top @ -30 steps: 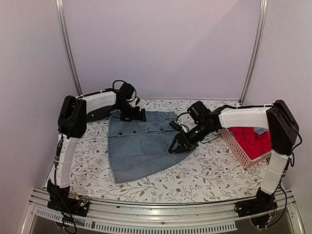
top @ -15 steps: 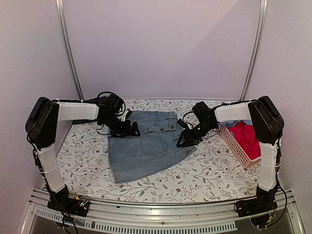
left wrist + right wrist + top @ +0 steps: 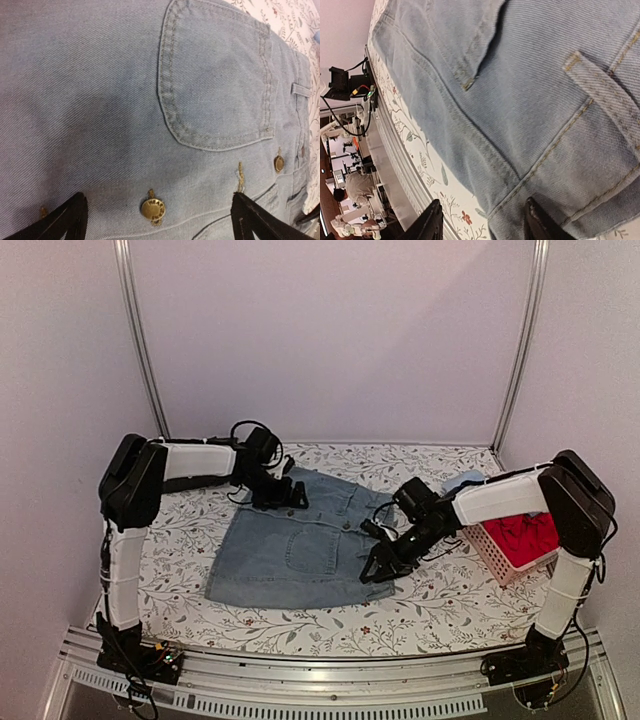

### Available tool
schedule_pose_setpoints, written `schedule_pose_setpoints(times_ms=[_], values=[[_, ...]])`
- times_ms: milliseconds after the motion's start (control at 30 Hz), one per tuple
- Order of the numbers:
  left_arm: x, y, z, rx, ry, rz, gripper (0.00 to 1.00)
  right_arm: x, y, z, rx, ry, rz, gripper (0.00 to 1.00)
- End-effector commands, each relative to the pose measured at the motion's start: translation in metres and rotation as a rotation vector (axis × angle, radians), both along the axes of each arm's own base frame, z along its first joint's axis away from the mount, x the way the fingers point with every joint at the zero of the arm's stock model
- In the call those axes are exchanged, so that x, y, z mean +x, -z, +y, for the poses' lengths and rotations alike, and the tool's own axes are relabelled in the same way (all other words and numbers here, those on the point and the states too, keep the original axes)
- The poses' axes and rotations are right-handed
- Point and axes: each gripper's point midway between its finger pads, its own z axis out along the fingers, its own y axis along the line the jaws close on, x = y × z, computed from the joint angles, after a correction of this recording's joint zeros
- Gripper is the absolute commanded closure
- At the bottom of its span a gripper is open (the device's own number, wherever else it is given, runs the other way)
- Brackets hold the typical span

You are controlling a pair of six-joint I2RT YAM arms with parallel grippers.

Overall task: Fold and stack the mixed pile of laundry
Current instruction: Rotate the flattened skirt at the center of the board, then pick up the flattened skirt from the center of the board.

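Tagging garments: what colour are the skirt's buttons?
Brass-gold buttons on the light-blue denim skirt; clearest in the left wrist view.

Basket [image 3: 490, 550] walls off right (table [image 3: 430, 612] passable in front of denim [image 3: 290, 555]).

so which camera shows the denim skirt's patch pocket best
The left wrist view: the pocket fills the frame, stitching sharp. The top view shows it small; the right wrist view shows only the denim's edge.

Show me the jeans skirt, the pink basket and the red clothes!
Denim skirt [image 3: 265, 560]: top view, flat cloth left of the pocket.
Pink basket [image 3: 492, 555]: top view, its slatted side wall.
Red garment [image 3: 522, 533]: top view, bunched cloth inside the basket.
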Motion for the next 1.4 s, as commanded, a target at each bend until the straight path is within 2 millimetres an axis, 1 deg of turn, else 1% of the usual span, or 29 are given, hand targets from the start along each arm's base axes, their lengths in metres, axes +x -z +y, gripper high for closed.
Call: schedule_pose_setpoints(times_ms=[0,33,67,100,133,167,200,233,267,300,367,500,567,633,667,733,800,833,967,1033,1167,1200,1233,1267,1300,1333,1367], values=[[-0.032,-0.042,0.016,-0.03,-0.026,0.012,0.0,0.01,-0.051,-0.005,0.033,0.115,-0.044,0.41],[-0.045,-0.057,0.02,-0.067,-0.048,0.007,0.0,0.009,-0.057,-0.011,0.031,0.154,-0.04,0.39],[-0.061,-0.069,0.026,-0.102,-0.075,0.014,0.0,0.006,-0.056,-0.02,0.017,0.189,-0.029,0.37],[-0.078,-0.078,0.034,-0.131,-0.112,0.025,0.0,0.002,-0.061,-0.029,0.016,0.232,-0.02,0.36],[-0.096,-0.084,0.044,-0.151,-0.156,0.039,0.0,-0.004,-0.062,-0.036,0.015,0.261,-0.006,0.35],[-0.113,-0.088,0.052,-0.176,-0.199,0.064,0.0,-0.011,-0.058,-0.043,0.008,0.296,0.035,0.35],[-0.13,-0.091,0.062,-0.193,-0.243,0.082,0.0,-0.017,-0.06,-0.046,0.017,0.318,0.056,0.35],[-0.151,-0.09,0.075,-0.207,-0.308,0.105,0.0,-0.024,-0.055,-0.051,0.01,0.335,0.082,0.35],[-0.162,-0.088,0.081,-0.219,-0.366,0.142,0.0,-0.029,-0.051,-0.054,0.001,0.359,0.112,0.35],[-0.182,-0.083,0.091,-0.24,-0.408,0.176,0.0,-0.032,-0.045,-0.058,-0.015,0.375,0.124,0.36],[-0.209,-0.077,0.105,-0.263,-0.49,0.225,0.0,-0.034,-0.037,-0.063,-0.045,0.398,0.138,0.35],[-0.243,-0.062,0.144,-0.212,-0.665,0.264,0.0,-0.034,-0.026,-0.062,-0.057,0.413,0.165,0.34],[-0.26,-0.051,0.153,-0.196,-0.701,0.311,0.0,-0.036,-0.017,-0.06,-0.064,0.403,0.191,0.34],[-0.278,-0.037,0.156,-0.192,-0.712,0.373,0.01,-0.035,-0.011,-0.058,-0.065,0.396,0.2,0.34],[-0.284,-0.029,0.156,-0.197,-0.715,0.399,0.02,-0.034,-0.007,-0.057,-0.067,0.394,0.207,0.33],[-0.289,-0.02,0.156,-0.211,-0.714,0.417,0.05,-0.031,-0.006,-0.052,-0.052,0.382,0.208,0.34],[-0.292,-0.012,0.156,-0.21,-0.718,0.428,0.1,-0.028,-0.002,-0.049,-0.049,0.378,0.217,0.34],[-0.292,-0.009,0.156,-0.206,-0.72,0.434,0.11,-0.027,0.0,-0.046,-0.045,0.37,0.221,0.35],[-0.288,0.001,0.154,-0.196,-0.721,0.445,0.24,-0.026,0.006,-0.037,-0.023,0.351,0.252,0.38],[-0.285,0.004,0.152,-0.199,-0.723,0.45,0.31,-0.025,0.009,-0.034,-0.024,0.342,0.26,0.42],[-0.279,0.008,0.148,-0.205,-0.71,0.447,0.48,-0.025,0.014,-0.034,-0.035,0.332,0.267,0.52],[-0.278,0.008,0.147,-0.203,-0.704,0.449,0.53,-0.026,0.014,-0.033,-0.032,0.327,0.27,0.55],[-0.277,0.008,0.147,-0.2,-0.698,0.45,0.6,-0.027,0.013,-0.032,-0.027,0.322,0.272,0.62],[-0.276,0.008,0.146,-0.198,-0.692,0.453,0.7,-0.028,0.011,-0.031,-0.021,0.317,0.274,0.69],[-0.275,0.006,0.145,-0.201,-0.684,0.452,0.77,-0.029,0.009,-0.03,-0.017,0.311,0.279,0.77],[-0.274,0.004,0.143,-0.207,-0.674,0.452,0.89,-0.03,0.007,-0.03,-0.014,0.307,0.281,0.83],[-0.274,0.001,0.142,-0.21,-0.669,0.453,0.97,-0.032,0.003,-0.029,-0.012,0.299,0.281,0.89]])
